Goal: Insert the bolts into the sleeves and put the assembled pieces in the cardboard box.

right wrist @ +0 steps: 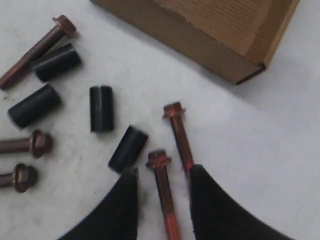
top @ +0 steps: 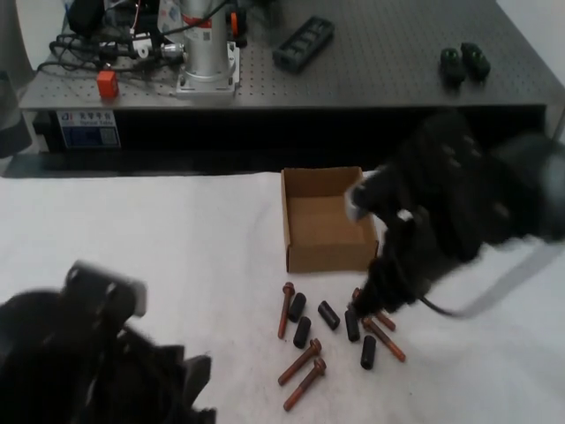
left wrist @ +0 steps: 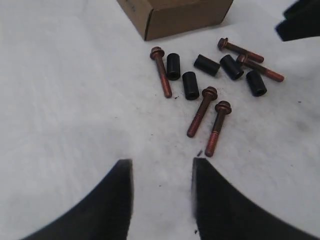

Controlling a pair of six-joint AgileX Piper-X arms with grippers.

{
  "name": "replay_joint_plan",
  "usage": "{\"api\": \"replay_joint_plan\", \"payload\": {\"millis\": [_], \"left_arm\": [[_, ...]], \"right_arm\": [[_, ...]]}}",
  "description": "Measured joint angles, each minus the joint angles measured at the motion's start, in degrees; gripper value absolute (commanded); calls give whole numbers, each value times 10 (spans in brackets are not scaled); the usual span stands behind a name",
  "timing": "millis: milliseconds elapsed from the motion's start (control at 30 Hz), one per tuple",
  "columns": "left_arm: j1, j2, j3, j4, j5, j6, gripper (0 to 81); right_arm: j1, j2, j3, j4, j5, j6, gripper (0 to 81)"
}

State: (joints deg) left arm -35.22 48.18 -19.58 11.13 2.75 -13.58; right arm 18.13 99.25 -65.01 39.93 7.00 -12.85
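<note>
Right wrist view, my right gripper [right wrist: 162, 172]: fingers spread, straddling one copper bolt [right wrist: 163, 190] on the table [right wrist: 260, 150], near the cardboard box [right wrist: 190, 47]. Left gripper [left wrist: 162, 162]: fingers spread, holding nothing; black sleeves [left wrist: 190, 85] lie loose.

Looking like robotics lab or workshop. Perforated metal breadboard table [top: 380, 62] stretching across back, carrying cable tangle [top: 84, 44], silver column [top: 205, 40] on base plate, black slotted tray [top: 303, 41]. White cloth [top: 132, 230] covering bench in front. Copper-coloured bolts [top: 300, 360] and black sleeves [top: 302, 331] lying loose beside cardboard box [top: 328, 258]. Black robot arm [top: 459, 194] hanging over cloth.
</note>
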Motion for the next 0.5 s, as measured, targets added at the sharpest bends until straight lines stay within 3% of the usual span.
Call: {"api": "replay_joint_plan", "payload": {"millis": [167,500], "left_arm": [[0,76,-44,-3,24,5,282],[0,81,-51,-3,27,15,282]], "right_arm": [[-14,82,-76,53,13,-35,250],[-18,111,-85,76,0,-57,250]]}}
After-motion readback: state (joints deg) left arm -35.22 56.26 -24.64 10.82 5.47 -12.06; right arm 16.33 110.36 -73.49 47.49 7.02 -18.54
